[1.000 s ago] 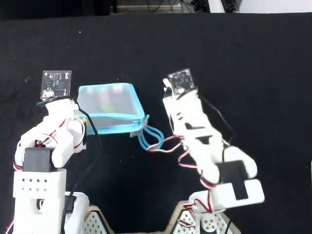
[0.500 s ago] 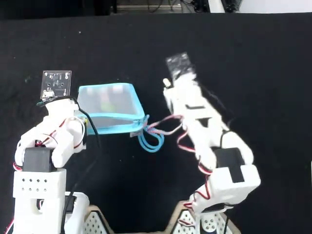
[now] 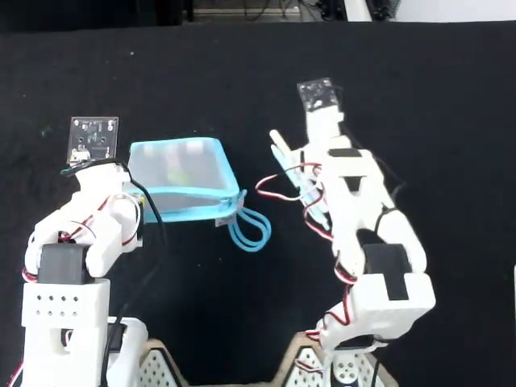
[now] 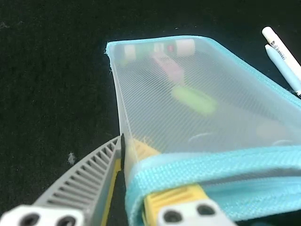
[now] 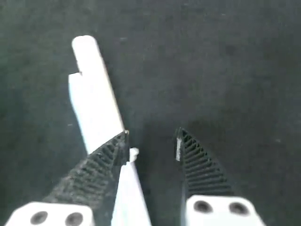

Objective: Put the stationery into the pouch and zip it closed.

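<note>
Found flat on the black table cloth (image 3: 419,121), left of the middle in the high view: a mesh pouch (image 3: 179,171) with turquoise trim. Pinched at the near corner of its zip band by the left gripper (image 4: 128,153), jaws clamped on the mesh edge, grey finger on one side, yellow on the other. Seen through the mesh: a green piece (image 4: 195,100) and a pink piece (image 4: 167,66). Trailing from the pouch's other near corner, a blue cord loop (image 3: 251,228). Outside the pouch, on the cloth just beside the right arm: a white pen and a pale blue pen (image 5: 94,101). Poised over them, the right gripper (image 5: 151,141), jaws apart, one finger above a barrel, the other above bare cloth; touching or not, cannot tell. Small dark print on the white pen's barrel, too small to read. Zip open or shut, cannot tell
</note>
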Robot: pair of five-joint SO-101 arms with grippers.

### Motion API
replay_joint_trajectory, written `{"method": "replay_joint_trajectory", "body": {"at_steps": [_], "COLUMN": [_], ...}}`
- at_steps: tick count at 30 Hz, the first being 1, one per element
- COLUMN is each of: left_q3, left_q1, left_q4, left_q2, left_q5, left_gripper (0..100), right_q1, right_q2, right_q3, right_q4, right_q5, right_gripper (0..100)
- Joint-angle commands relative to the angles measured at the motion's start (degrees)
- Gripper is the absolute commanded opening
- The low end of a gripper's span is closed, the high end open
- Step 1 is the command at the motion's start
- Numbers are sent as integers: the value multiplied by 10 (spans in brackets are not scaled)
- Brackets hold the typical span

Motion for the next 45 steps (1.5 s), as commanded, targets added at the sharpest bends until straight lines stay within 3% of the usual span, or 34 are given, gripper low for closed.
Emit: {"method": "replay_joint_trajectory", "body": {"at_steps": [1,12,24,34,40,45], "left_q3": [-7,-7,-6,-7,-7,-7], "left_q1": [2,2,2,2,2,2], "left_q4": [-8,-8,-8,-8,-8,-8], "left_q2": [-1,-1,-1,-1,-1,-1], "left_q5": [-4,-4,-4,-4,-4,-4], "left_gripper": [30,30,30,30,30,30], "right_q1": [-35,-40,50,71,27,-38], "right_q2": [-5,1,69,11,-79,-89], "right_q3": [-30,-29,-80,-69,-11,52], "right_q4": [15,0,-11,18,41,-40], "right_q5": [0,5,5,2,5,25], "right_gripper": [153,153,152,152,152,152]}}
